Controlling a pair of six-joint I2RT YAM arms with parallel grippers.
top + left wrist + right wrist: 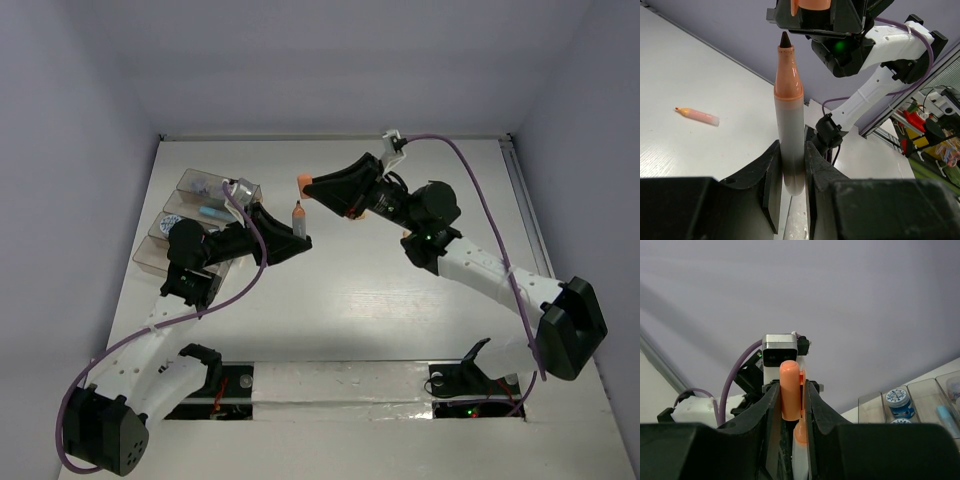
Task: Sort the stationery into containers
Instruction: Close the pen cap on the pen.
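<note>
Top external view first: the left gripper point(297, 238) is clamped on a grey marker point(298, 218) and holds it upright over the table point(400, 300), just right of the bins point(152, 252). The right gripper point(306, 186) is pinched on an orange cap point(302, 181) just above the marker's tip, not on it yet. My read is we're mid-recap, and the marker goes in a bin after that. The bins already hold a few bits, at least a round tub point(173, 222) and a blue marker point(212, 213); can't make out more from up here. Left wrist view: the marker stands straight up between the two fingers, gripped near its bottom end, dark tip bare, with the cap right over it and a small gap between. Off to the left a thin pen point(697, 115) lies loose on the table, well apart from everything, so that one's definitely left to sort. Right wrist view: the cap is squeezed between the fingers and the marker's orange collar pokes up just below it. At the right edge the blue-topped tub sits in one bin and the blue marker in another further right. I'd call it partly done: some stuff binned, this marker uncapped in the air, one pen out.
</note>
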